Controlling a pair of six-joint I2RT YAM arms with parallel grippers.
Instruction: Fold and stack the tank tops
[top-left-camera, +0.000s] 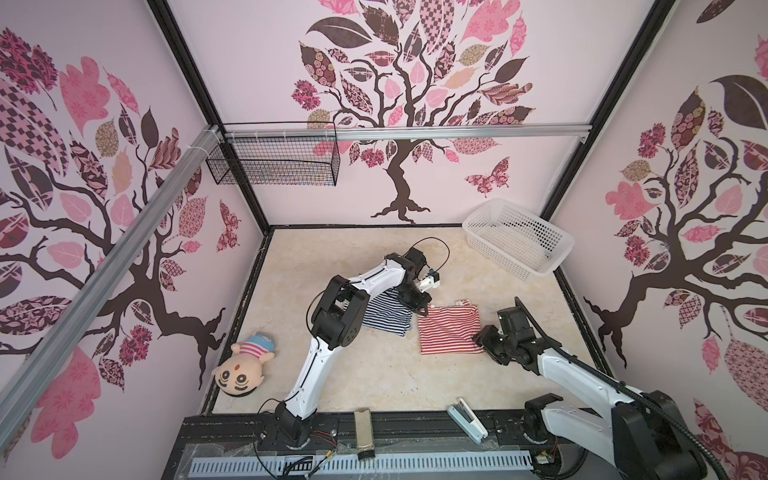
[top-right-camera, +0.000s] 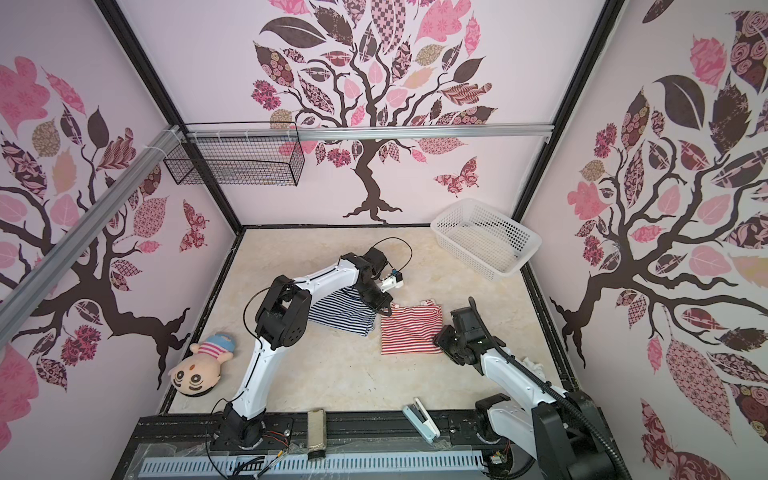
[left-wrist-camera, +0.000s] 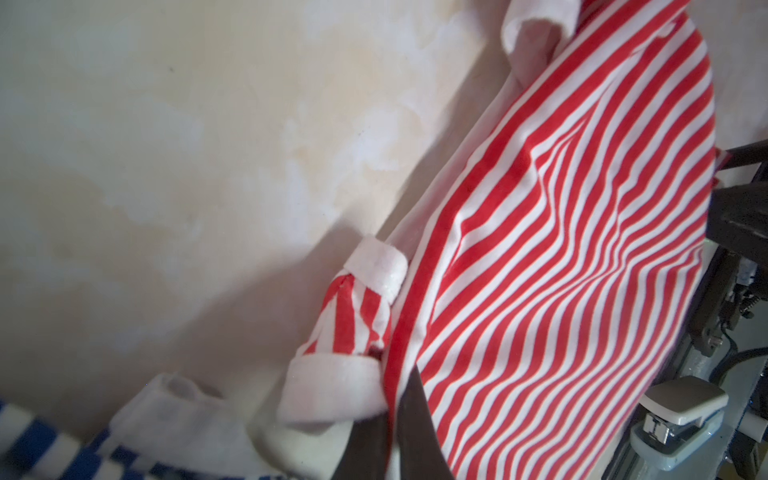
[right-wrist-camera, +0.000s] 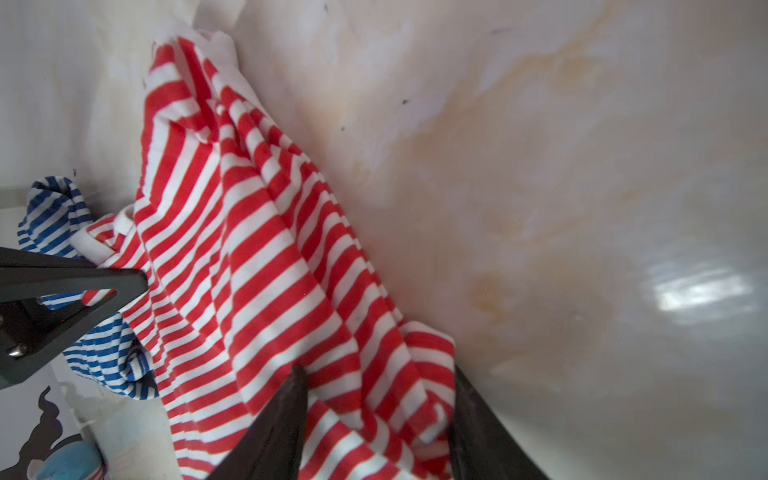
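Left wrist view: left hand (left-wrist-camera: 395, 376) pinches the red-and-white tank top (left-wrist-camera: 561, 270) at its shoulder; right hand (right-wrist-camera: 376, 374) straddles its hem, grip unclear. We should raise both corners evenly.

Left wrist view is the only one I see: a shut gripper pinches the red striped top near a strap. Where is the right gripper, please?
Observer: The right gripper is at the red top's right edge, near its front corner, with its jaws astride bunched red cloth.
Operator: Where does the blue top lie?
Observer: The blue top lies beside the red one, on its left in both top views, partly under the left arm, not stacked.
Operator: Is there any container?
Observer: A white basket stands at the table's back right corner.
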